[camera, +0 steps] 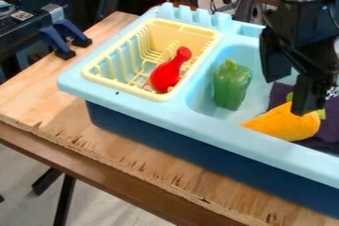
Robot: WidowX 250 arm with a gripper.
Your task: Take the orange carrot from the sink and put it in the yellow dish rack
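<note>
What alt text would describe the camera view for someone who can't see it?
A black robot gripper, jaws apart, hangs over an orange toy and a purple cloth at the right of a light-blue toy sink. A green toy pepper sits in the basin; a red pin-shaped toy rests in the yellow rack at left.

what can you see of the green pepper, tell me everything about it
The green pepper looks like a whole, smooth plastic toy, with lobed sides and a short, lighter green stem. It rests in the basin of the light-blue sink, beside the yellow rack, stem end toward the far side. Only the basin appears to touch it.
</note>
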